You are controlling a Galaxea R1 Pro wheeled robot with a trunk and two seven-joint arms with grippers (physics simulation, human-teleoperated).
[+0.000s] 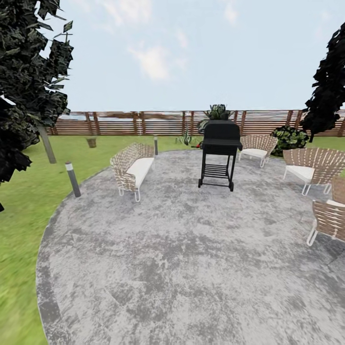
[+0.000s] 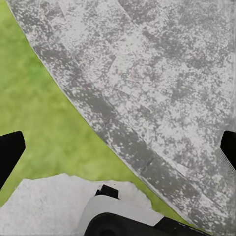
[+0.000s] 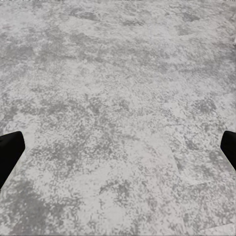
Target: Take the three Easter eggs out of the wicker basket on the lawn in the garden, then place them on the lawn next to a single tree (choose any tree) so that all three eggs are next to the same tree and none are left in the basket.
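Far off on the lawn [image 1: 28, 201], close to the fence, stands the small brown wicker basket [image 1: 91, 142]. The Easter eggs are too far away to make out. A tree [image 1: 47, 143] with a pale grey-brown trunk and a dark crown rises at the left, a little nearer than the basket. In the left wrist view my left gripper [image 2: 118, 152] is open over the border between the lawn [image 2: 34, 108] and the grey paving, with nothing between its black fingertips [image 2: 10, 152]. Over bare paving, my right gripper [image 3: 118, 152] is open and empty too.
A grey mottled paved circle [image 1: 191, 258] lies ahead. On it stand a wicker bench [image 1: 132, 167], a black grill [image 1: 219, 153] and several wicker chairs [image 1: 311, 167]. Short bollard lights [image 1: 73, 179] edge the paving. A slatted wooden fence [image 1: 143, 122] closes the back, and a dark tree [image 1: 330, 86] stands at the right.
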